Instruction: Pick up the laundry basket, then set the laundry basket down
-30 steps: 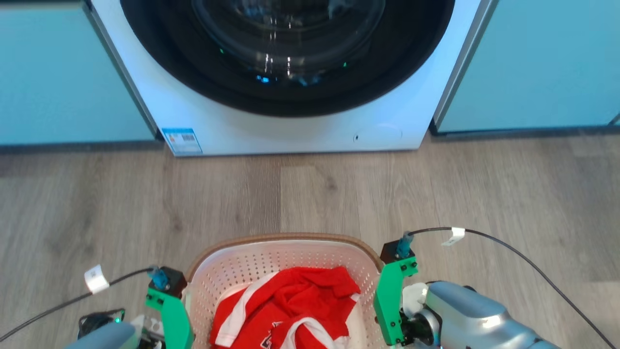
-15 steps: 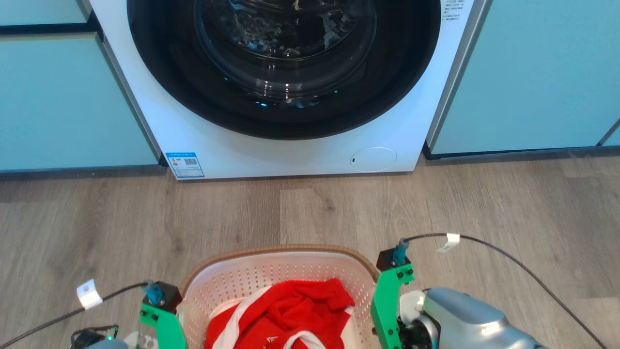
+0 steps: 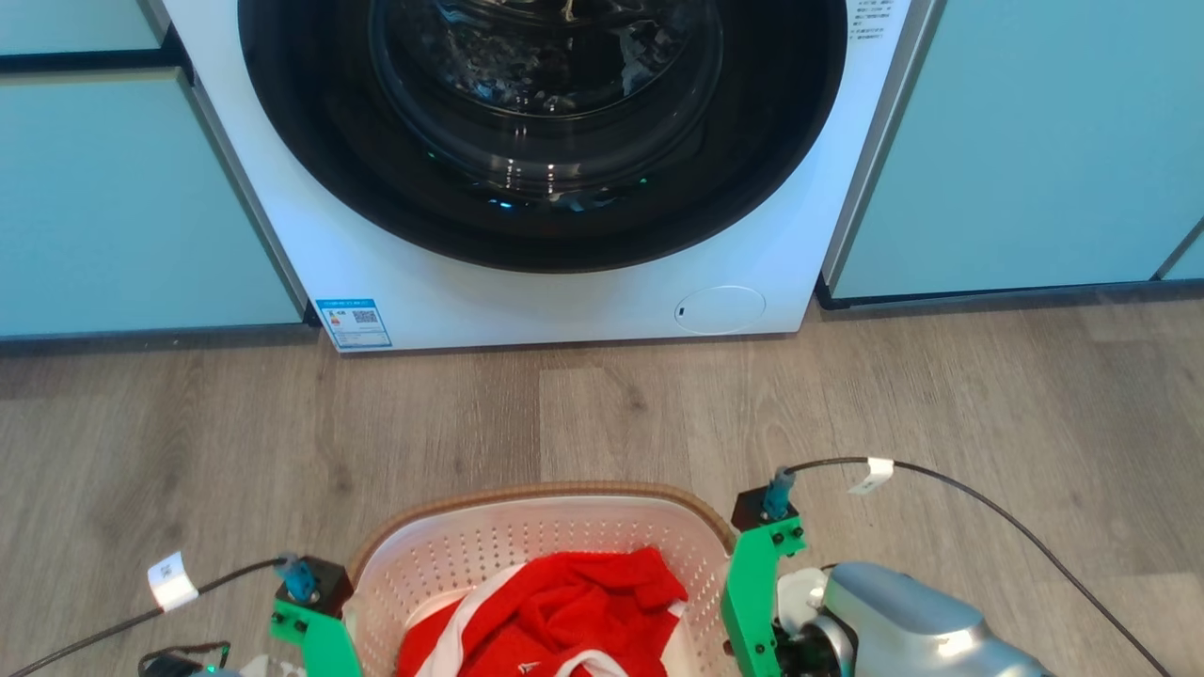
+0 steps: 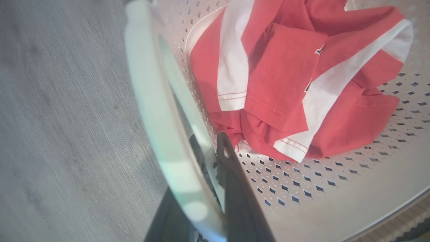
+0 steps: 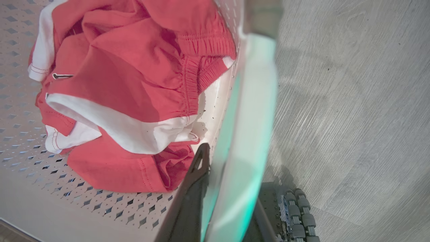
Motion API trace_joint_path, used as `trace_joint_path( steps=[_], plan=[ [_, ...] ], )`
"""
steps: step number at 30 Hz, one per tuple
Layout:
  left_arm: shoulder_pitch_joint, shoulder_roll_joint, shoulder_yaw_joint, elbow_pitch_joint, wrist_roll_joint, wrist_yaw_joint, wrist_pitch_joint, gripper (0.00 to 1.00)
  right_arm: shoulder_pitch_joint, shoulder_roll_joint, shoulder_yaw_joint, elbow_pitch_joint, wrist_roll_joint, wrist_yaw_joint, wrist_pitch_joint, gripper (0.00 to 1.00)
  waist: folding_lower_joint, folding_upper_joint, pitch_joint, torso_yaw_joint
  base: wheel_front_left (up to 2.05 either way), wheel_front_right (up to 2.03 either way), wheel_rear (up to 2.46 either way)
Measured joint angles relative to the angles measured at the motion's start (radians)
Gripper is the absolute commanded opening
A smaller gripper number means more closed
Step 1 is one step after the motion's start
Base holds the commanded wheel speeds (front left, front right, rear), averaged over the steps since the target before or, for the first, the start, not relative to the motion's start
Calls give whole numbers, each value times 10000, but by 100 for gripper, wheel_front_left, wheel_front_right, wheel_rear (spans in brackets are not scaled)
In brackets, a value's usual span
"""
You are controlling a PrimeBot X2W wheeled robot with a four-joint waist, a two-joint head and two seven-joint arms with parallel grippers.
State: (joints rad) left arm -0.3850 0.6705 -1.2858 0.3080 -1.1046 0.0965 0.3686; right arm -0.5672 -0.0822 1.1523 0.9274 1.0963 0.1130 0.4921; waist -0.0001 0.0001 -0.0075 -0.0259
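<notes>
While the left gripper (image 4: 211,149) and the right gripper (image 5: 231,181) have their fingers clenched each on one white side handle (image 4: 158,117), the brown-rimmed white perforated plastic laundry basket (image 3: 451,555), holding red-and-white clothes (image 3: 564,611), is before the white washing machine (image 3: 564,306), seemingly grasped for lifting; setting down is left.

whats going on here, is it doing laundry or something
The robot grips the laundry basket by both side handles, left gripper on one, right gripper on the other. A red and white garment lies inside. The basket is before a washer, on or just above the wood floor; I cannot tell which.
</notes>
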Motion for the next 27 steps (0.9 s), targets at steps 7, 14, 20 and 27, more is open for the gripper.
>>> trace_joint_path(
  steps=[7,14,20,27],
  plan=[
    [1,2,4,-46,0,92,-2,0,3,-8,-188,-50,-153,0,98,0,0,0,4,-11,0,0,0],
    [1,-10,6,-82,-2,111,-2,0,16,-71,-339,-163,-339,0,198,0,0,0,-7,-19,0,0,0],
    [1,-13,8,-92,-63,161,-2,0,36,-88,-520,-244,-518,0,320,0,0,0,-13,-27,0,0,0],
    [1,-13,10,-117,-71,188,-2,0,94,-102,-744,-345,-725,0,433,0,1,0,-5,-56,0,0,0]
  ],
)
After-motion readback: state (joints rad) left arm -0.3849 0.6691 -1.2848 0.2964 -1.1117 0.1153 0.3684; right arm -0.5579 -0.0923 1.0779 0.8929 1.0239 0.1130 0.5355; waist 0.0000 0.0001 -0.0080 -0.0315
